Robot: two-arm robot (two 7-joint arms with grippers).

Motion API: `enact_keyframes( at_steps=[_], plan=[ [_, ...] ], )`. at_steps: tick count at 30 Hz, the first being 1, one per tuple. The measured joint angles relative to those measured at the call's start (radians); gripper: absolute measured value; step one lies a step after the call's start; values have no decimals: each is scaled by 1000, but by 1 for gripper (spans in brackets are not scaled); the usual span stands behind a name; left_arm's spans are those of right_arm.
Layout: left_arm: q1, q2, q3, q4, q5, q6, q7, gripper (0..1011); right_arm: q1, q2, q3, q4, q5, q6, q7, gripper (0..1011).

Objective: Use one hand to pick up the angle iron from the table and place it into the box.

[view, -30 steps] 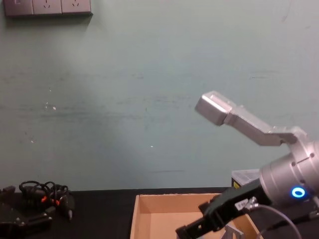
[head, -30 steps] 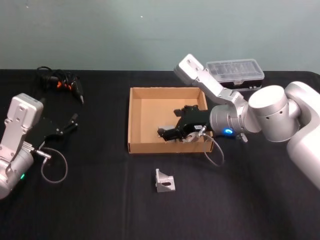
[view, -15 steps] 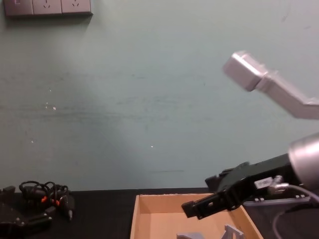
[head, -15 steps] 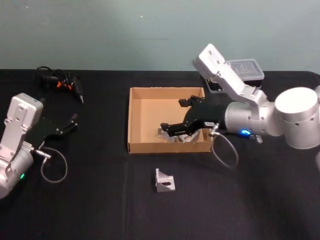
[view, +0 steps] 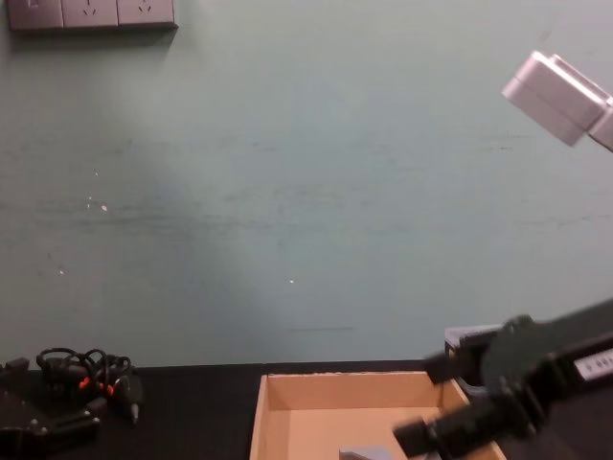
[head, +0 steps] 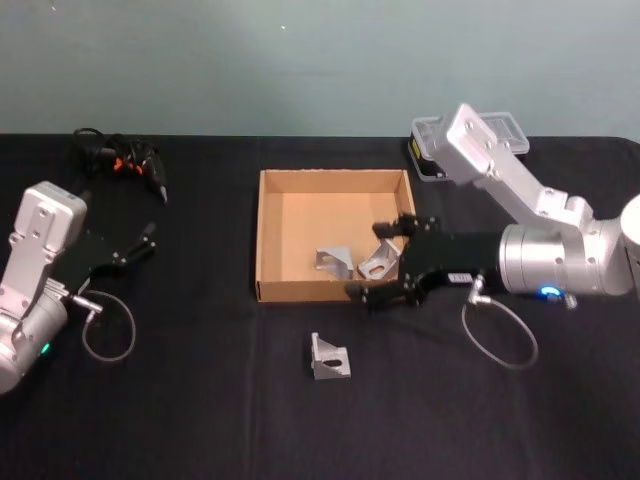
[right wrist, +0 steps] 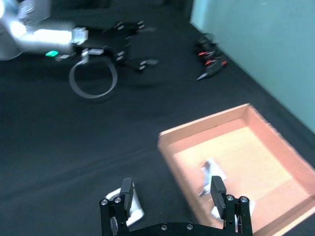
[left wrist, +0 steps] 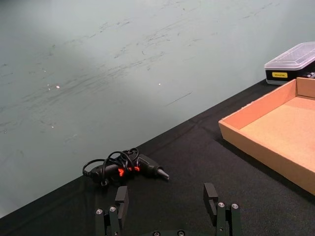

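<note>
One angle iron (head: 330, 360) lies on the worktop (head: 200, 400) just in front of the box (head: 300, 293), which holds two other irons (head: 335, 262). The right claw (head: 370, 262), spread and empty, hovers over the box's front right corner. The left claw (head: 148, 243), spread, rests far left.

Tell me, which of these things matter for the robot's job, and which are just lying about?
Job: angle iron on the table; box holding two angle irons; right gripper, fingers open, by the box.
Lying about: clear-lidded plastic case; black corded tool; parked left gripper.
</note>
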Motion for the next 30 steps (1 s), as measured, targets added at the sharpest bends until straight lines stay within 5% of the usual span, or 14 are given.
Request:
enact_keyframes(
  at_steps=[5,11,30],
  plan=[
    [0,0,0,0,0,0,0,1000,4,49,-48,-17,7,-14,76,1003],
    [0,0,0,0,0,0,0,1000,14,65,-97,-10,10,-28,121,1003],
    [0,0,0,0,0,0,0,1000,104,3,-232,114,-25,-33,158,1003]
  ],
)
